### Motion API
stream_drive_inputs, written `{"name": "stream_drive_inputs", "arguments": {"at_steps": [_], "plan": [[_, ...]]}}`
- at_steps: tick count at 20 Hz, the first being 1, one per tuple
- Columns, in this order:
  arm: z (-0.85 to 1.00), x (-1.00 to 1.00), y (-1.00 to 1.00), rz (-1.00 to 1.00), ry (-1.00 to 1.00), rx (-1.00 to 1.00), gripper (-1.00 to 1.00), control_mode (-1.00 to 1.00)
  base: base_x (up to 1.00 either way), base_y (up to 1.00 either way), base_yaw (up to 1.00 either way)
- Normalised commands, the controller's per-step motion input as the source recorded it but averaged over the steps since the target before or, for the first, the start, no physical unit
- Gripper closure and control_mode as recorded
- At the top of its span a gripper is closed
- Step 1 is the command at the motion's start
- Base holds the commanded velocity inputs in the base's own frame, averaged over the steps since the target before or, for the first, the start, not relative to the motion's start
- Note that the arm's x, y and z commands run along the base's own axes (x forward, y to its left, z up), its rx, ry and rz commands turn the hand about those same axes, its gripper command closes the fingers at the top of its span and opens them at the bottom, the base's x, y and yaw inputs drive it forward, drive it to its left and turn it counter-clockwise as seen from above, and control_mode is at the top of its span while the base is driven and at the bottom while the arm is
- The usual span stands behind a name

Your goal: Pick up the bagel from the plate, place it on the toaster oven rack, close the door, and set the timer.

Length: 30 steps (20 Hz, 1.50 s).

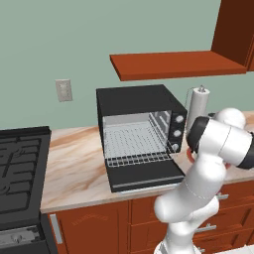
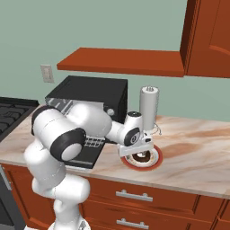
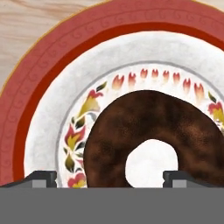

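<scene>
From my remote seat, the job reads as barely begun. At the left of the marble counter (image 1: 74,163) the black toaster oven (image 1: 139,131) stands with the door (image 1: 146,177) dropped flat toward the counter's front edge, and the toaster oven rack (image 1: 131,141) is bare inside the cavity; its knobs (image 1: 177,126) sit on the right face, and I judge the timer unset. Further right, in front of the paper-towel roll (image 2: 148,107), I have the gripper (image 2: 140,152) lowered over the plate (image 2: 155,162), which lies near the counter's front edge. In the hand view the bagel (image 3: 153,131) rests on the plate's cream centre, and the two finger tips (image 3: 41,178) stand wide apart, one left of the bagel's outer edge, the other at the right of its hole, with nothing clamped that I can see. Still ahead, by my reckoning: gripping the bagel, carrying it to the rack, shutting the door, turning the timer.
</scene>
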Motion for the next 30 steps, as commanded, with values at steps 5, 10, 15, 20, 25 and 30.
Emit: {"name": "stream_drive_inputs", "arguments": {"at_steps": [5, 10, 15, 20, 25, 30], "plan": [[-0.19, 0.01, 0.02, 0.04, 0.02, 0.00, -1.00, -1.00, 0.00, 0.00, 0.00], [-0.31, -0.03, 0.14, 0.01, 0.06, 0.00, 1.00, -1.00, 0.00, 0.00, 0.00], [0.07, -0.27, 0.20, 0.00, 0.00, 0.00, 1.00, -1.00, 0.00, 0.00, 0.00], [0.84, -0.27, 0.56, 0.00, -0.06, 0.00, 1.00, -1.00, 0.00, 0.00, 0.00], [1.00, -0.32, 0.66, 0.00, -0.01, 0.00, 1.00, -1.00, 0.00, 0.00, 0.00], [0.85, -0.63, 0.40, 0.00, 0.00, 0.00, 1.00, -1.00, 0.00, 0.00, 0.00]]}}
